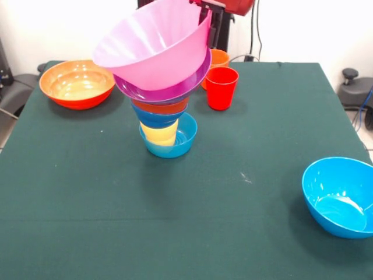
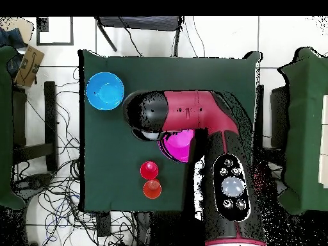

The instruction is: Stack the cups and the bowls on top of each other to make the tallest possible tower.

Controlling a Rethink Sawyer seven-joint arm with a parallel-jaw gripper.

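Note:
The tower (image 1: 165, 111) stands mid-table: a small blue bowl (image 1: 175, 146) at the base, a yellow cup (image 1: 158, 133) in it, then a small blue bowl, a small orange bowl and the purple bowl (image 1: 169, 91). The large pink bowl (image 1: 154, 49) sits tilted on top, its opening turned up and to the left. My gripper (image 1: 211, 24) is shut on the pink bowl's right rim. In the overhead view the arm (image 2: 192, 118) hides the tower except part of the pink bowl (image 2: 179, 146). The red cup (image 1: 221, 87) and orange cup (image 1: 219, 58) stand just right of the tower.
The large orange bowl (image 1: 77, 83) sits at the far left of the table. The bright blue bowl (image 1: 341, 195) sits near the front right edge; it also shows in the overhead view (image 2: 105, 91). There too, the red cup (image 2: 149, 170) and orange cup (image 2: 152, 189) stand side by side.

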